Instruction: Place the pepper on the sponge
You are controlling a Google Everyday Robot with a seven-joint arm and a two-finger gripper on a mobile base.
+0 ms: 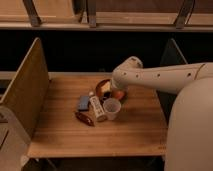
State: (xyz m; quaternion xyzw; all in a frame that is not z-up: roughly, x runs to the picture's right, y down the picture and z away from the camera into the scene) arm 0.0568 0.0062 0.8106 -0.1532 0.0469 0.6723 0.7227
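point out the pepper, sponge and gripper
pepper [84,118], camera view, middle of its red body
sponge [83,103], camera view, centre of its top face
gripper [118,93], camera view, arm's tip, down at the bowl [102,86]

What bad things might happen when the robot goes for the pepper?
The gripper hangs over the bowl, with the cup and bottle between it and the pepper; it might knock them over. The sponge is small and beside the bottle, so the pepper could roll off.
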